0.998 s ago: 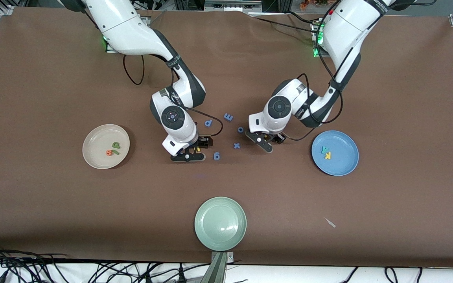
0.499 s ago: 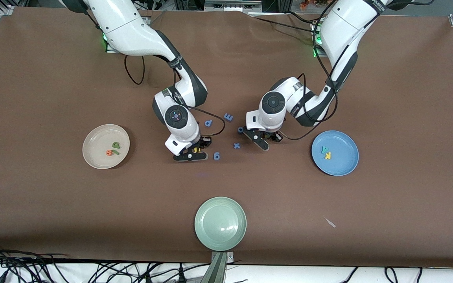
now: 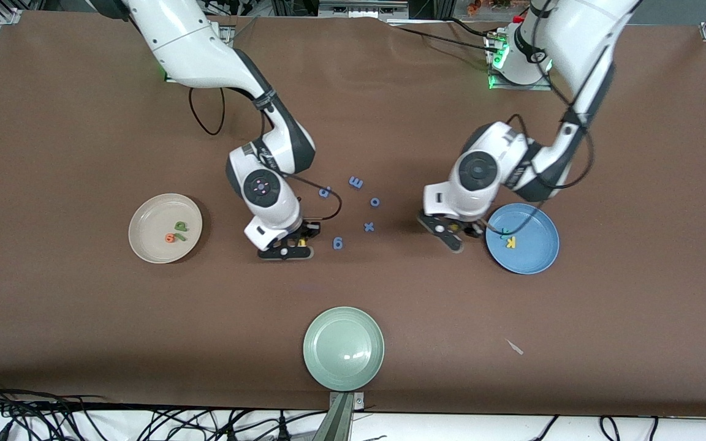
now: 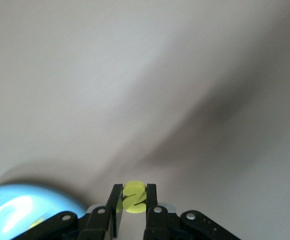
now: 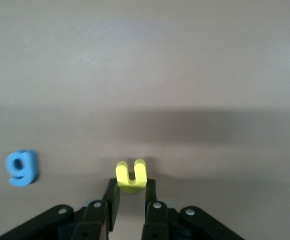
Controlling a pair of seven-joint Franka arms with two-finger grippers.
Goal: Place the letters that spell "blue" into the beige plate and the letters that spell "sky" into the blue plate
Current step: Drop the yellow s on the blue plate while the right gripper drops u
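The left pincer (image 4: pixel 133 196) pinches the yellow "s" (image 4: pixel 133 197) above the worktop (image 3: pixel 71 318), just beside the blue plate (image 3: pixel 534 257), which looks to hold "k" (image 3: pixel 510 242). The right pincer (image 5: pixel 131 192) grips the yellow "u" (image 5: pixel 131 176), low beside a blue "g" (image 5: pixel 21 167), well apart from the beige plate (image 3: pixel 148 242).

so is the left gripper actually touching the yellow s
Touching. The left wrist view shows the left gripper with its fingers pressed against both sides of the yellow s, no gap showing.
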